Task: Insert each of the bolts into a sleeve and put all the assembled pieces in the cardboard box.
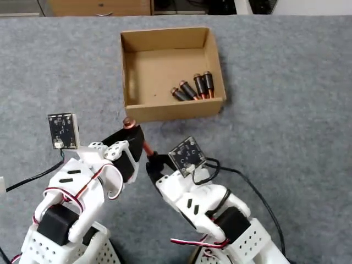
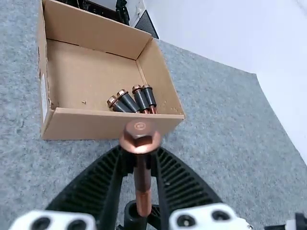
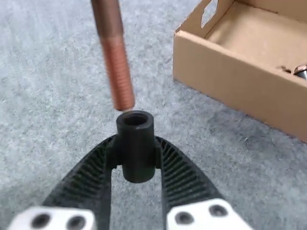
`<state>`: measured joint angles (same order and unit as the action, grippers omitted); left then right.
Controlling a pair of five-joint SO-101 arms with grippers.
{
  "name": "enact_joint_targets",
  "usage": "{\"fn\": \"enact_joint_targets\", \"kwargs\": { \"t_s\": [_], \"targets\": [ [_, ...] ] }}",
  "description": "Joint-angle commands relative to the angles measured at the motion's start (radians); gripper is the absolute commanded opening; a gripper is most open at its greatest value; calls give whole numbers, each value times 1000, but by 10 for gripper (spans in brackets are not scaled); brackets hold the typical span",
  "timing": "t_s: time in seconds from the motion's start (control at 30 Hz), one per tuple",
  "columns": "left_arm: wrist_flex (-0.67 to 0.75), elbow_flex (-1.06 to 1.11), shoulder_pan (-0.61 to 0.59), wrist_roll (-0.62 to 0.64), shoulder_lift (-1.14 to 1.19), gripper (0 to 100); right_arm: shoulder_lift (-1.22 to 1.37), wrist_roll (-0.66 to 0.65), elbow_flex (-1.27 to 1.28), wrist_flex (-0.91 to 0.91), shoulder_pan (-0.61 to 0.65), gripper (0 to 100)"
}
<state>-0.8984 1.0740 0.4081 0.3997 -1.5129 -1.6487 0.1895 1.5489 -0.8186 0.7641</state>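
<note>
My left gripper [image 2: 139, 165] is shut on a copper bolt [image 2: 140, 158], whose hex head faces the cardboard box [image 2: 91, 122]. My right gripper [image 3: 136, 155] is shut on a black sleeve [image 3: 136, 148] with its bore facing up. The bolt's threaded tip [image 3: 120, 81] hangs just above the sleeve's opening, touching or nearly touching the rim. In the high view the bolt [image 1: 138, 136] runs from the left gripper [image 1: 132, 138] down to the sleeve [image 1: 153, 158] in the right gripper [image 1: 154, 165], just in front of the box [image 1: 170, 110]. Several assembled bolt-and-sleeve pieces [image 1: 192, 88] lie in the box's front right corner.
Grey carpet [image 1: 286, 110] covers the table around the box. The box's front wall [image 3: 240, 91] stands close beyond the two grippers. A wooden cabinet [image 1: 99, 6] lines the far edge.
</note>
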Motion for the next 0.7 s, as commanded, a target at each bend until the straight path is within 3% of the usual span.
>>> {"fn": "enact_joint_targets", "kwargs": {
  "t_s": [0.0, 0.67],
  "targets": [
    [15, -12, 12, 3, -10, 18, -27, 12, -61, -3, 13, 1],
    [-35, -46, 12, 6, -13, 18, -28, 6, -99, -40, 42, 1]
  ]
}}
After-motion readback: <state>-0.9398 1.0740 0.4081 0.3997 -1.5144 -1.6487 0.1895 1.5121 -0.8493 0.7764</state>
